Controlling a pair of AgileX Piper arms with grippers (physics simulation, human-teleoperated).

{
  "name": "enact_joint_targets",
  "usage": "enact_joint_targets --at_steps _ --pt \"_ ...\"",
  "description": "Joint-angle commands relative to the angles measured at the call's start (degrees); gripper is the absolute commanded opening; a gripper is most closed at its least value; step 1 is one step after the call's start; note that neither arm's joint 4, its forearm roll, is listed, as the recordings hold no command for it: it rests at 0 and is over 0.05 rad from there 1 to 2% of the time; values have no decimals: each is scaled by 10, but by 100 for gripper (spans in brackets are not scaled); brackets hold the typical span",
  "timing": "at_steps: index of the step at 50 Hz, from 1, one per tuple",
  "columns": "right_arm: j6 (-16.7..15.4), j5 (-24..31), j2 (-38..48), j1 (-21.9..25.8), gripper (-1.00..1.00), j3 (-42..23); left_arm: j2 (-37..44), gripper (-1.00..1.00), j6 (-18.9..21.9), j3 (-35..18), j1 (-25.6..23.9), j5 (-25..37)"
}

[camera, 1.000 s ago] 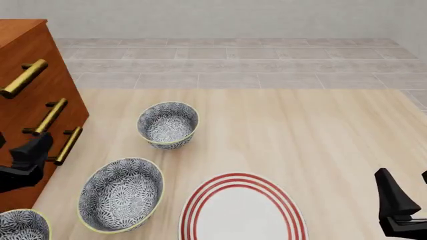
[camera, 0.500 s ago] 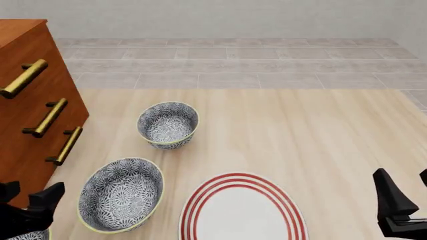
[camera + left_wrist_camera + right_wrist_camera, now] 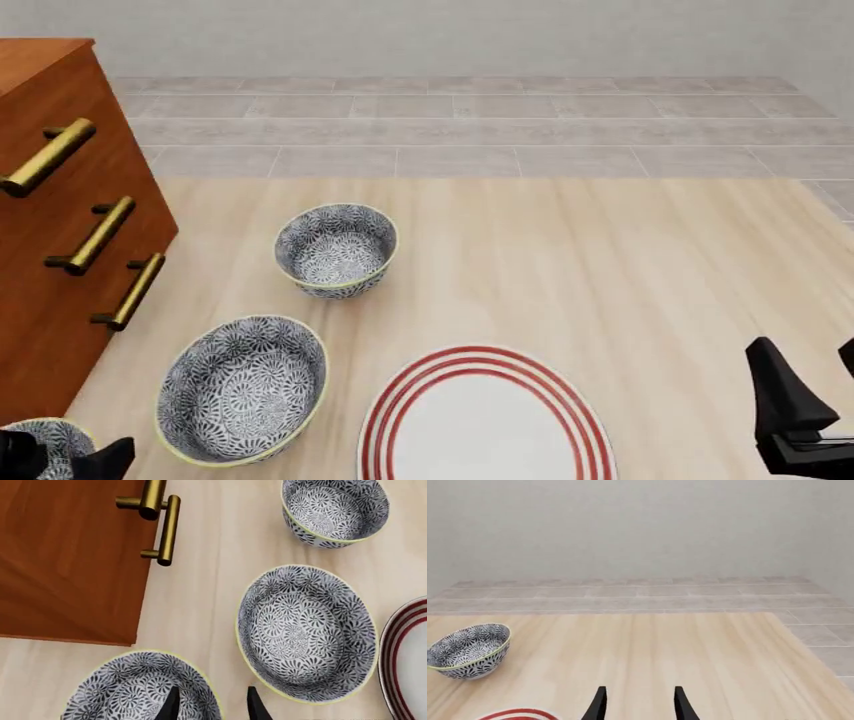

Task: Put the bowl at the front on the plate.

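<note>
The bowl (image 3: 38, 442) at the front lies at the table's near left corner, partly cut off by the picture's edge. It is black-and-white patterned with a yellow-green rim. My left gripper (image 3: 63, 463) is open right over it. In the left wrist view its two fingertips straddle the rim of the bowl (image 3: 133, 690), one over the inside and one outside. The white plate (image 3: 467, 356) with red rings lies at the front centre, and its edge shows in the left wrist view as the plate (image 3: 403, 645). My right gripper (image 3: 814, 405) is open and empty at the front right, away from everything.
A wider patterned bowl (image 3: 243, 388) sits between the front bowl and the plate. A smaller one (image 3: 336, 248) stands farther back. A wooden cabinet (image 3: 54, 240) with brass handles (image 3: 134, 290) borders the table's left side, close to the left arm.
My left gripper has moved from beside the cabinet down toward the near edge, to over the front bowl. The right gripper and all the bowls have stayed put.
</note>
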Motion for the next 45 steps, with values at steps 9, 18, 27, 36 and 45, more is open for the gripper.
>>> enact_joint_targets --at_steps 9,18,27,36,45 --pt "7 2 -1 -4 100 -1 56 100 -12 66 29 -67" --pt "7 -3 5 -3 100 0 150 100 -28 79 33 -160" --pt "3 -7 11 0 100 0 203 100 -41 79 29 -195" --pt "2 -7 11 1 100 0 228 100 -36 79 48 -205" --pt "3 -7 10 -1 100 0 350 -100 10 79 108 -291"
